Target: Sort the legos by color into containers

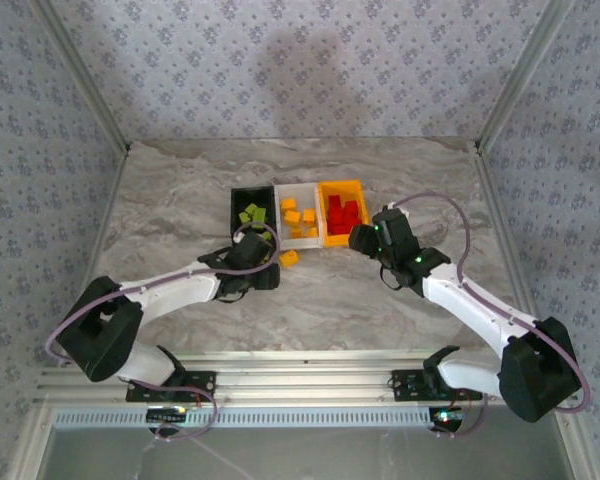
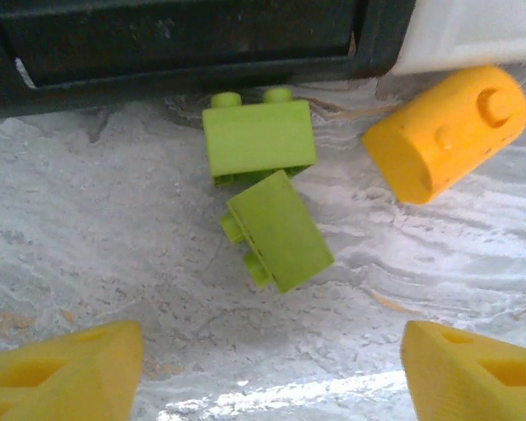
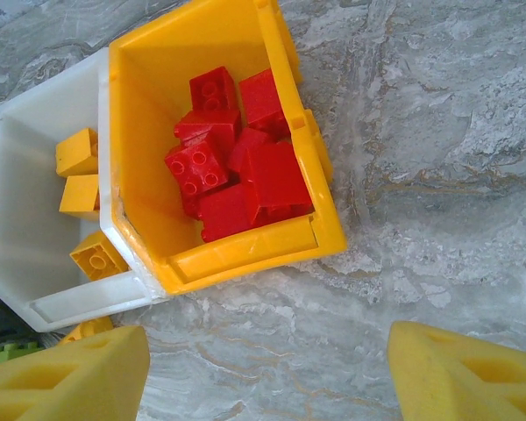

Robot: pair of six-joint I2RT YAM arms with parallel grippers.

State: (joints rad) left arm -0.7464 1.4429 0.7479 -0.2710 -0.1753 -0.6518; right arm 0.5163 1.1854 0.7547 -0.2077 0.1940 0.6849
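**White bin** (image 3: 26, 228): landmark, mid-row; holds orange-yellow legos (image 3: 77, 151).
**Black bin** (image 2: 184, 39): joined on its left; holds lime legos (image 1: 252, 213).
**Orange-yellow bin** (image 3: 145, 105): joined on its right; holds red legos (image 3: 237, 153).
**Bench** (image 2: 88, 246), before the white bin's near left corner: two lime bricks (image 2: 259, 140) and one orange-yellow brick (image 2: 443, 132).
**Your left end effector** (image 2: 272, 377): hovers over those bricks, fingers apart, empty.
**Your right end effector** (image 3: 267, 377): right of the white bin, fingers apart, empty.

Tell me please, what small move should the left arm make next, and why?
Probably lower the left gripper and close on the nearer green brick. Its jaws stand open and empty, and this brick and a second green brick lie on the table just outside the black bin, which holds green ones.
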